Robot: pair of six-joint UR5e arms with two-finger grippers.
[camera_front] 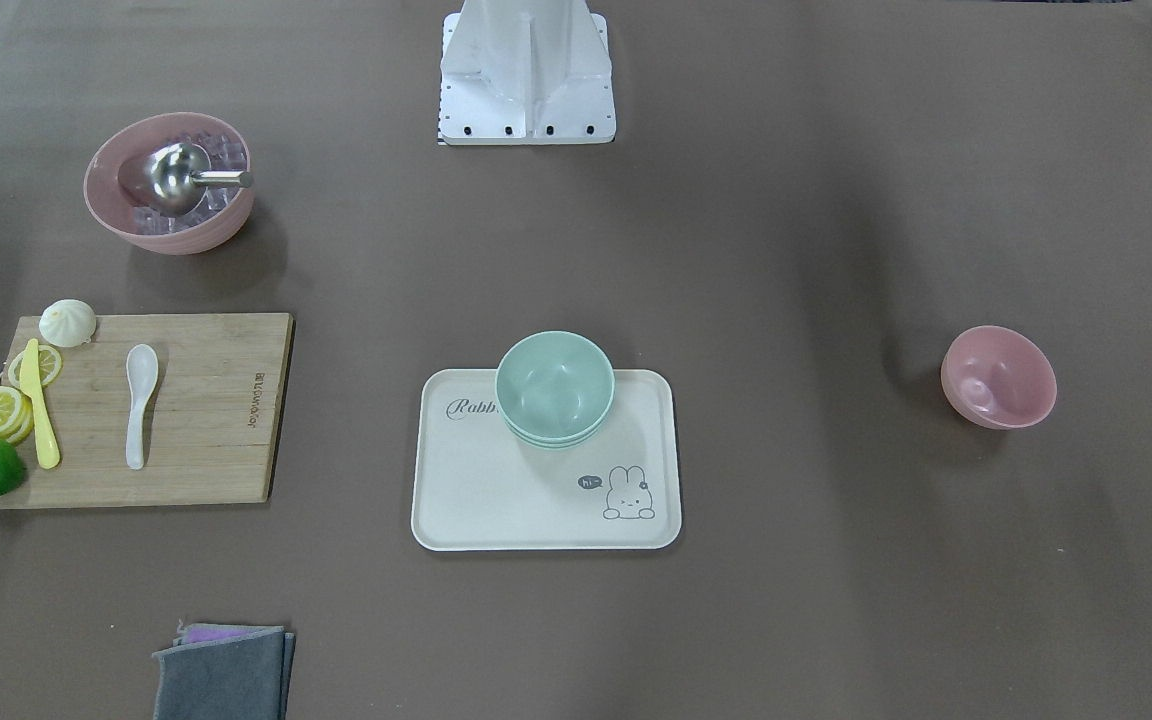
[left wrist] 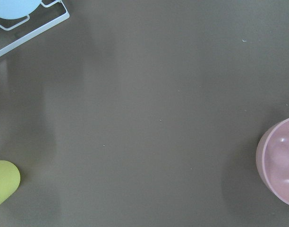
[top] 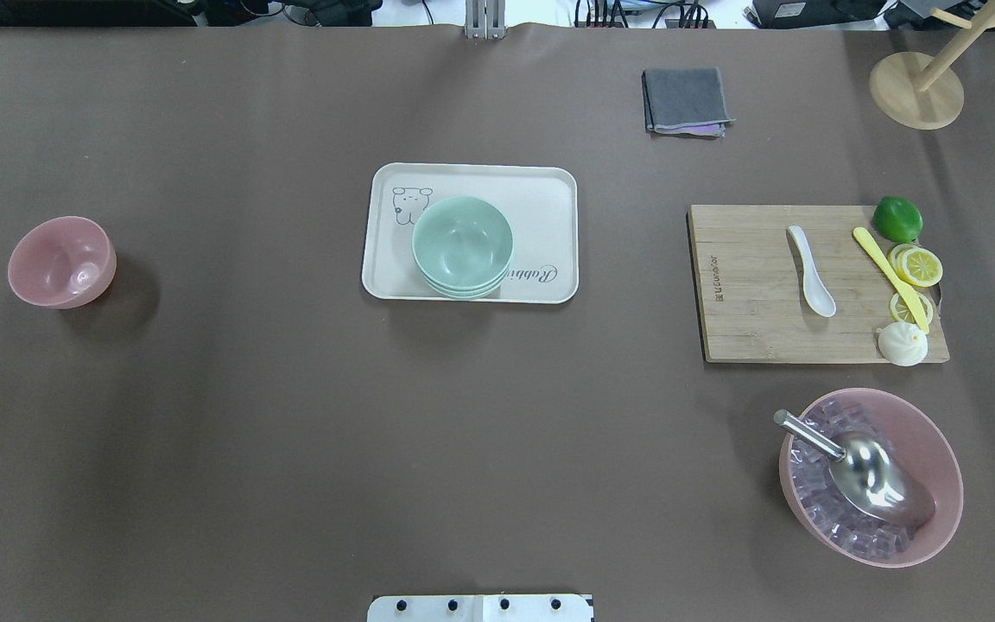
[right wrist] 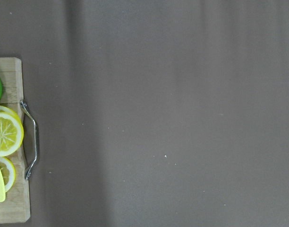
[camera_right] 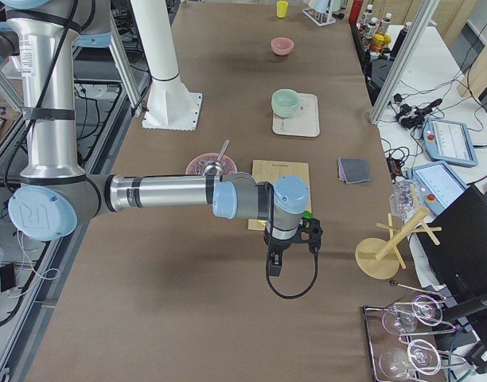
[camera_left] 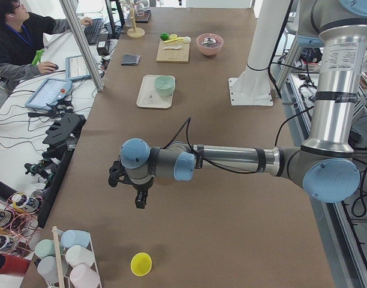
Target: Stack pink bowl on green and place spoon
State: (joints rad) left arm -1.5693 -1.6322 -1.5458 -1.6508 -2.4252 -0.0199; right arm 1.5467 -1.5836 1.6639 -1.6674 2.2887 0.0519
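**Front-facing:** The pink bowl [camera_front: 998, 377] is seen upright on the brown table [camera_front: 796, 600], at 3 o'clock of the green bowls [camera_front: 554, 388] and well apart from them, on the robot's left side. The green bowls are nested on the tray [camera_front: 496, 500], toward its 12 o'clock edge. The spoon [camera_front: 139, 405] is laid on the cutting board [camera_front: 216, 440] at 9 o'clock, long axis 12 to 6, scoop end at 12. No arm is shown.

**Overhead:** The layout is mirrored, with the pink bowl at 9 o'clock of the tray and the spoon at 3. The left arm is judged nearer the bowl, the right nearer the spoon.

**Exterior left:** The left gripper [camera_left: 139, 203] is hung over bare table, pointing down. Whether it is open or closed cannot be told.

**Exterior right:** The right gripper [camera_right: 273, 269] is hung by the cutting board's outer end. Its state cannot be told either.

**Left wrist:** The pink bowl is cut off by the frame edge at 3 to 4 o'clock, and no fingers are shown. Travel that way is judged needed first.

**Right wrist:** Only the board's end with lemon slices [right wrist: 5, 132] is seen, at 9 o'clock. The spoon is out of frame.

The surface is flat and matte, and room for a rim grasp is left around the pink bowl.
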